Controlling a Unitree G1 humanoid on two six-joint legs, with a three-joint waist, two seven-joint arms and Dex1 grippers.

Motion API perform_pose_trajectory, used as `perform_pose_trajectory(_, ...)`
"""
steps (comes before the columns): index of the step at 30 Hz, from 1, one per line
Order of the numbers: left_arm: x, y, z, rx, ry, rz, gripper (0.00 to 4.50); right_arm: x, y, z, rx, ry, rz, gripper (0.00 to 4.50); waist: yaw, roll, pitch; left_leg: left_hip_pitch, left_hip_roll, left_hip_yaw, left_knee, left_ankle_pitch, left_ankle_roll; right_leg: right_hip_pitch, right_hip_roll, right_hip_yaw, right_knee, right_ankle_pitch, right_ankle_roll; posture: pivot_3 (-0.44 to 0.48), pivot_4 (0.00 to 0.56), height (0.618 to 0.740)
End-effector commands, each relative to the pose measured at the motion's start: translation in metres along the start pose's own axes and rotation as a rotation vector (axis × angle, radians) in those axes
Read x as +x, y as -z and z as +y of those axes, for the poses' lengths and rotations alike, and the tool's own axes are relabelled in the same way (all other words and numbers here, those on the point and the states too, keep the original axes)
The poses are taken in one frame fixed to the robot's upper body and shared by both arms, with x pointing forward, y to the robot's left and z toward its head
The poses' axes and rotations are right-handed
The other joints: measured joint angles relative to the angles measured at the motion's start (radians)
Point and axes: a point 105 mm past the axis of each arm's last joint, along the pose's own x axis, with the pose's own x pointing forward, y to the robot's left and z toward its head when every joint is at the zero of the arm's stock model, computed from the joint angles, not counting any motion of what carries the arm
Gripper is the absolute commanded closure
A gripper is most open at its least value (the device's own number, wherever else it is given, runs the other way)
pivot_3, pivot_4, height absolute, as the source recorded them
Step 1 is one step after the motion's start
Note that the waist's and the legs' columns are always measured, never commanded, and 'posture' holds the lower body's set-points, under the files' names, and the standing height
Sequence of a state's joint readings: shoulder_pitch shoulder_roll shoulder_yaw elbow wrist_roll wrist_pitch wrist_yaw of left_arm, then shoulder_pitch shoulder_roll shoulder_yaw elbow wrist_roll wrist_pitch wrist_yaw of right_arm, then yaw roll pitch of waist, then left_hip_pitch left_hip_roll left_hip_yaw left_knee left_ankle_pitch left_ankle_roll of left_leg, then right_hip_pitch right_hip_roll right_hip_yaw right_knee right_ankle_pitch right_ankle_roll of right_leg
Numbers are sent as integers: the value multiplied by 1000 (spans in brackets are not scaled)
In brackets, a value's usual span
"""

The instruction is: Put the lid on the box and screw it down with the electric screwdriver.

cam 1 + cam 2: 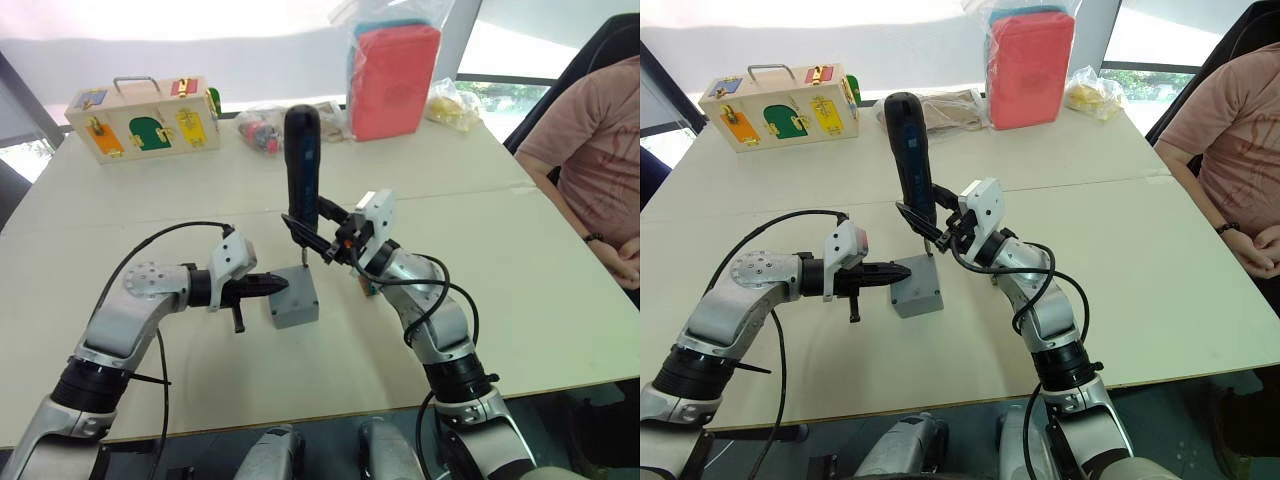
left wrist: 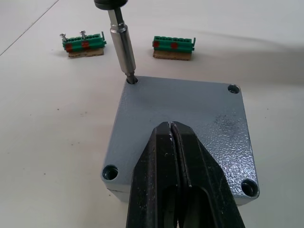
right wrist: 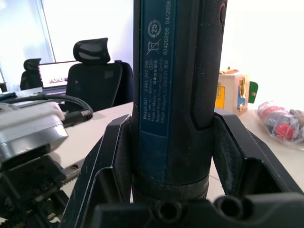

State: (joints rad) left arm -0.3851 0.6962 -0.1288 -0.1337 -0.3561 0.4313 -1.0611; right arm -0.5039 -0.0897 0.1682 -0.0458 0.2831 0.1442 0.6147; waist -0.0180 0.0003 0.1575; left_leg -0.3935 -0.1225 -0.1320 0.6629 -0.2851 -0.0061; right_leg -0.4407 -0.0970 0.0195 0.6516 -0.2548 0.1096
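Observation:
The grey lid (image 2: 183,118) lies flat on the grey box (image 1: 296,302) in the middle of the table. My left gripper (image 1: 278,285) is shut, and its tips are at the middle of the lid with nothing held between them. My right gripper (image 1: 318,233) is shut on the dark blue electric screwdriver (image 1: 302,165), which stands upright. Its metal bit (image 2: 122,47) sits in the lid's far right corner screw hole (image 2: 132,80). The other three corner holes show open.
Two green connector pieces (image 2: 83,43) (image 2: 173,46) lie on the table to the right of the box. A wooden latch box (image 1: 143,118), bagged items (image 1: 262,128) and a red bag (image 1: 393,78) stand along the far edge. A seated person (image 1: 590,170) is at the right.

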Motion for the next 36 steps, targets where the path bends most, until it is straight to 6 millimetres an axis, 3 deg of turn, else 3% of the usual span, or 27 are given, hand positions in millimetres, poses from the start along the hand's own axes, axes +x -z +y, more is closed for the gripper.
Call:
perform_pose_trajectory(1, -2, 4, 0, -1, 0, 30, 4500, 3, -12, 5, -35, -47, -38, 2593, 0, 0, 0, 0, 0, 0, 0, 0, 0, 0, 0, 0, 0, 0, 0, 0, 150, 740)
perform_pose_trajectory(5, -2, 5, 0, -1, -1, 30, 4500, 2, -5, 11, -21, -80, -3, 2593, 0, 0, 0, 1, 0, 0, 0, 0, 0, 1, 0, 0, 0, 0, 0, 0, 150, 740)
perform_pose_trajectory(10, -1, 6, -1, -2, -4, 33, 4500, -4, 21, 19, -8, -104, 122, 2593, 0, 0, -1, 1, 0, 0, 0, 0, 0, 1, 0, 0, 0, 0, 0, 0, 150, 740)
perform_pose_trajectory(18, 1, 17, -2, -14, -2, 56, 4500, -12, 52, 11, 54, -20, 250, 2593, 1, 0, -7, 6, 0, 0, -2, 0, 0, 6, 0, 0, -1, 0, 0, 0, 150, 740)
perform_pose_trajectory(22, 0, 23, -1, -22, -9, 72, 4500, -15, 59, 9, 87, 7, 273, 2593, 4, -1, -11, 24, 0, 0, -11, -4, 7, 21, 0, 0, -7, -1, 0, 0, 150, 740)
perform_pose_trajectory(29, 0, 30, -2, -30, -2, 82, 4500, -24, 71, 14, 94, 12, 319, 2593, 4, -1, -25, 26, 1, 0, -15, -4, 7, 21, 0, 1, -8, -1, 0, 0, 150, 740)
perform_pose_trajectory(33, 2, 31, -4, -31, 4, 86, 4500, -27, 76, 14, 87, 16, 341, 2593, 4, 0, -28, 40, 1, -1, -18, -5, 9, 33, 1, 1, -13, -3, 0, 0, 150, 740)
perform_pose_trajectory(36, 3, 32, -5, -29, 8, 88, 4500, -27, 76, 14, 85, 19, 342, 2593, 4, 0, -30, 41, 2, -1, -19, -6, 9, 33, 1, 1, -14, -3, 0, 0, 150, 740)
